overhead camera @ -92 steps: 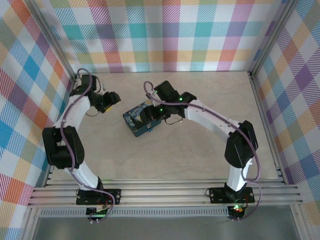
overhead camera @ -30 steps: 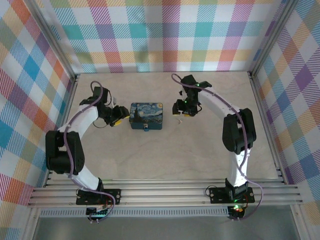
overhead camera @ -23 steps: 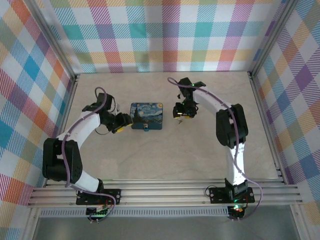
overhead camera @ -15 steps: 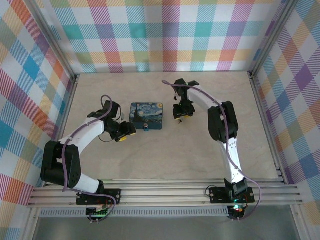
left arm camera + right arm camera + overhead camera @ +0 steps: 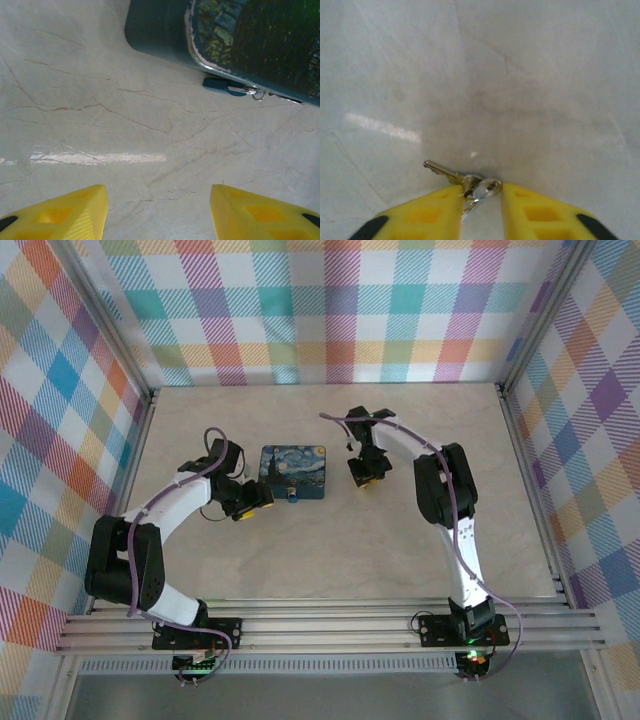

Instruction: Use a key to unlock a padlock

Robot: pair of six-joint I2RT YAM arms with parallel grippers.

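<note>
Key (image 5: 442, 171) sits between the closing fingers of our narrow right tool (image 5: 482, 194); our left tool (image 5: 159, 195) gapes wide near the padlock (image 5: 240, 40).

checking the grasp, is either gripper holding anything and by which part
The right gripper is still closing around the key and holds nothing yet. The left gripper is open and holds nothing.
</note>
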